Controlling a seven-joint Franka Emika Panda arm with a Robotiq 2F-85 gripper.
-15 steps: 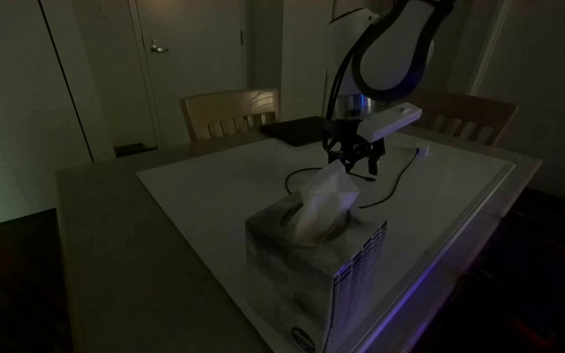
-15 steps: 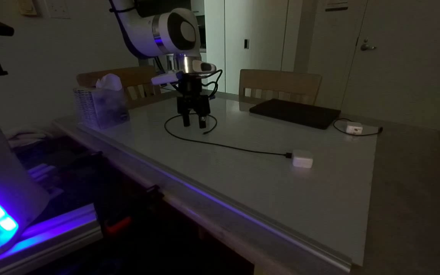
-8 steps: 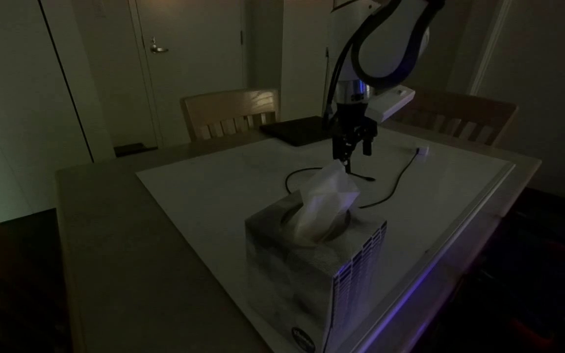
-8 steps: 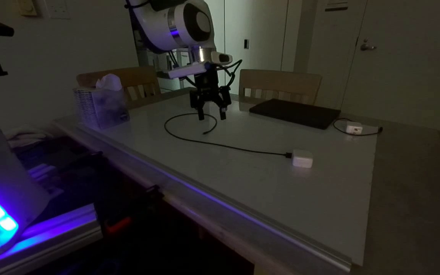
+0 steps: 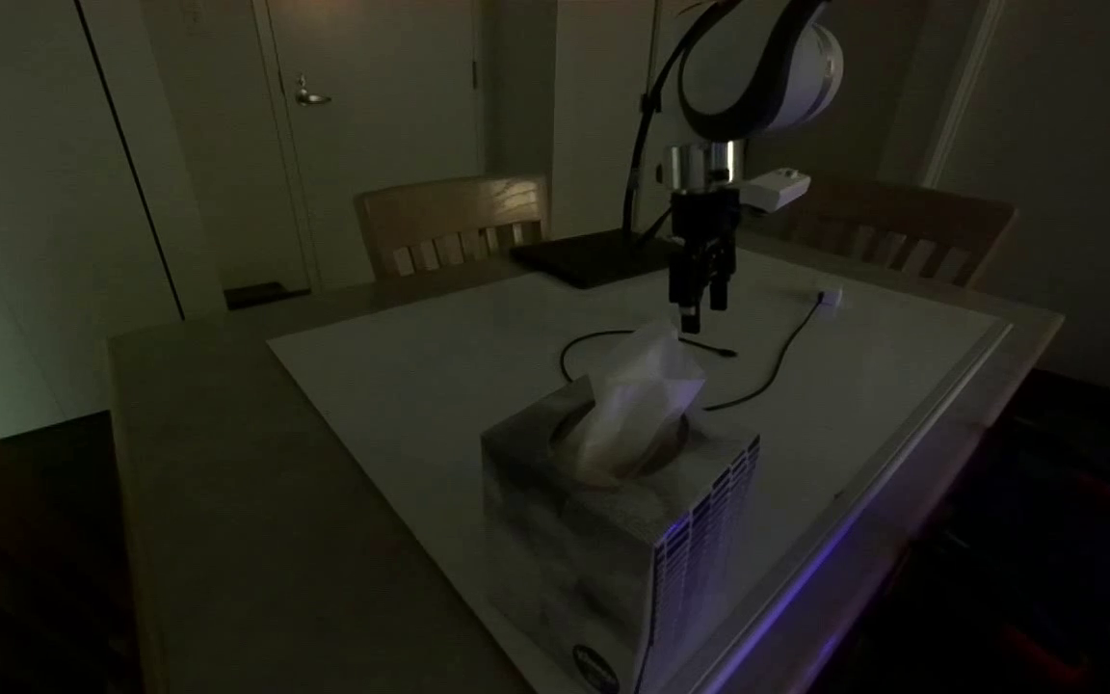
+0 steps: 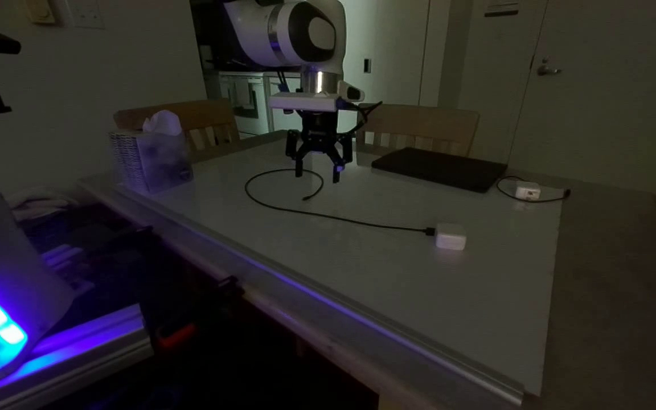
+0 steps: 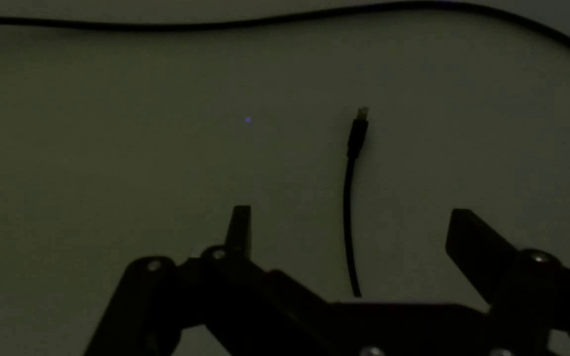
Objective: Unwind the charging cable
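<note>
Curling back on itself at the far left, the charging cable (image 6: pixel 328 216) lies flat on the white board (image 6: pixel 476 307) in an exterior view, so I think the unwinding is not done yet. Its free tip (image 7: pixel 357 138) ends inside the curl, and I see no knot. The opposite end goes into a white charger block (image 6: pixel 451 237), nearer and to the right. That block may act like a small weight, which would make the loose tip the easy end to pull. Above the curl hangs the gripper (image 6: pixel 317 175), spread wide and holding nothing. In the wrist view, the bit of cable just behind the tip runs between the two fingers (image 7: pixel 239 232), with space on both sides, so neither one touches it. It looks lined up like this so it can come down around the thin cable and pinch it from both sides. After that, a slow pull away from the curl should make the cable straighter, but a quick tug might drag the block along. Farther out, the tissue box (image 6: pixel 160 159) sits at the left end of the table (image 6: pixel 607 279), and a flat dark thing (image 6: pixel 442 168), maybe a laptop, lies on the far right, perhaps to leave room for the cable. A small white plug (image 6: pixel 528 191) sits beside the dark thing.
</note>
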